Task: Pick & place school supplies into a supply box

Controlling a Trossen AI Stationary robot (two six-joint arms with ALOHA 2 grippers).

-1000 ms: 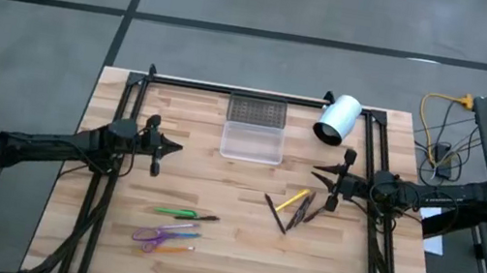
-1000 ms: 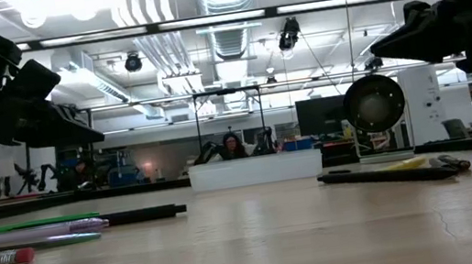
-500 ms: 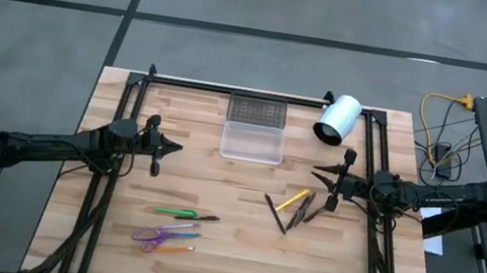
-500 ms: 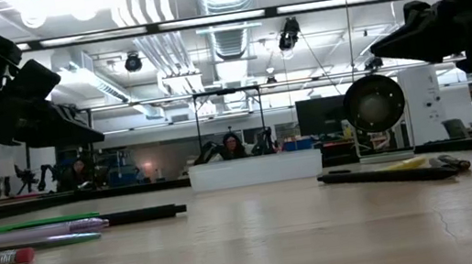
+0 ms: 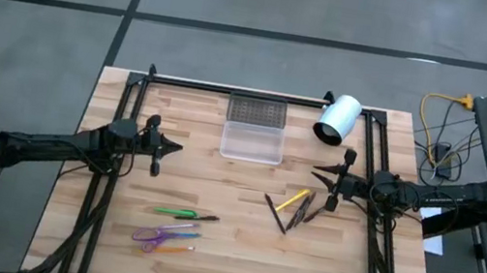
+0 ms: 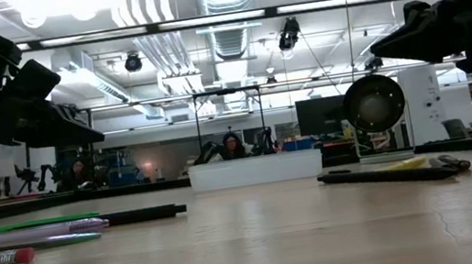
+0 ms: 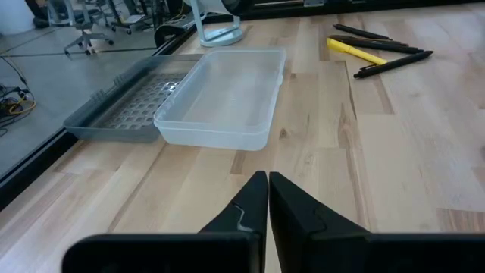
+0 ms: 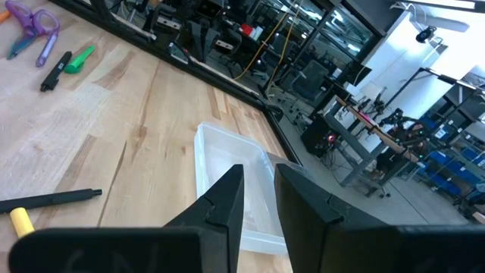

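The clear supply box [image 5: 252, 142] rests flat at the table's far middle, its dark mesh part [image 5: 256, 111] on the far end. A green pen [image 5: 180, 213], purple-handled scissors [image 5: 155, 233] and orange and blue sticks [image 5: 179, 244] lie near the front left. A yellow pencil [image 5: 292, 200] and dark pens [image 5: 296, 213] lie right of centre. My left gripper [image 5: 173, 148] hovers shut to the left of the box, empty. My right gripper [image 5: 318, 176] hovers above the pencil and pens, its fingers a little apart with nothing between them [image 8: 259, 171].
A white cylinder [image 5: 337, 120] with a dark opening lies at the far right of the table. Black frame rails [image 5: 231, 90] run along the far edge and both sides. Cables [image 5: 439, 138] lie beyond the right edge. A person [image 6: 232, 144] sits in the room behind.
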